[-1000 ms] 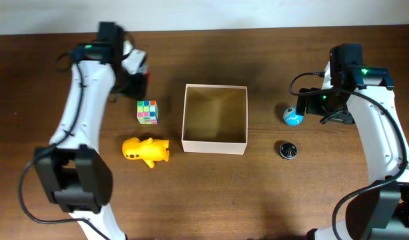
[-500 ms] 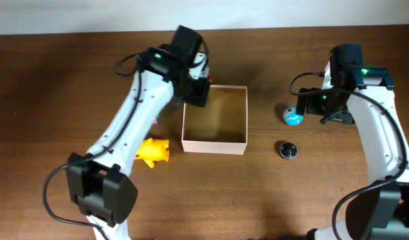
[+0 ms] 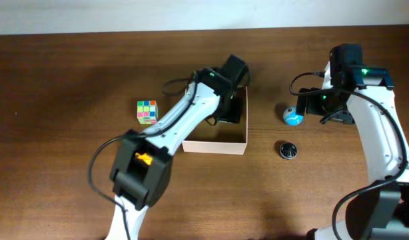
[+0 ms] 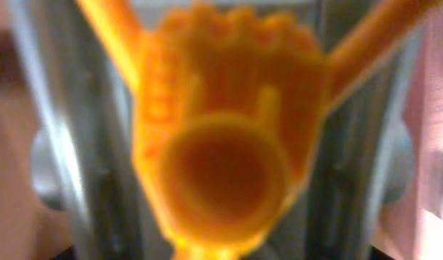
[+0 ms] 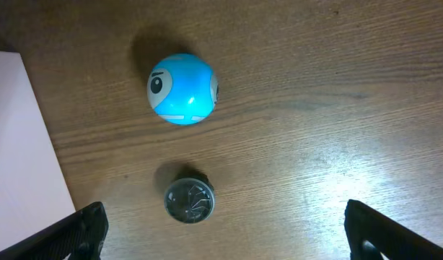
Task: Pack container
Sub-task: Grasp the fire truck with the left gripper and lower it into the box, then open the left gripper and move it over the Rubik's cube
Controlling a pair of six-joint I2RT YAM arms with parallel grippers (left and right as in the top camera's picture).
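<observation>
The container (image 3: 214, 144), a square shallow box with white walls and a tan inside, stands mid-table. My left gripper (image 3: 228, 105) hangs over its back right part. In the left wrist view a blurred orange toy (image 4: 221, 144) fills the space between the jaws, and the gripper looks shut on it. My right gripper (image 3: 322, 107) is open and empty, right of the container. In the right wrist view its fingers (image 5: 239, 231) spread wide over the table. A blue ball (image 5: 182, 88) and a dark round disc (image 5: 189, 200) lie below it.
A colourful puzzle cube (image 3: 146, 111) sits left of the container. A yellow toy (image 3: 144, 159) shows only a sliver under my left arm. The blue ball (image 3: 292, 117) and the dark disc (image 3: 288, 149) lie right of the container, whose wall (image 5: 19, 152) shows in the right wrist view.
My left arm has swung right, from the back left past the cube to over the container, and now covers the yellow toy. The right arm has not moved.
</observation>
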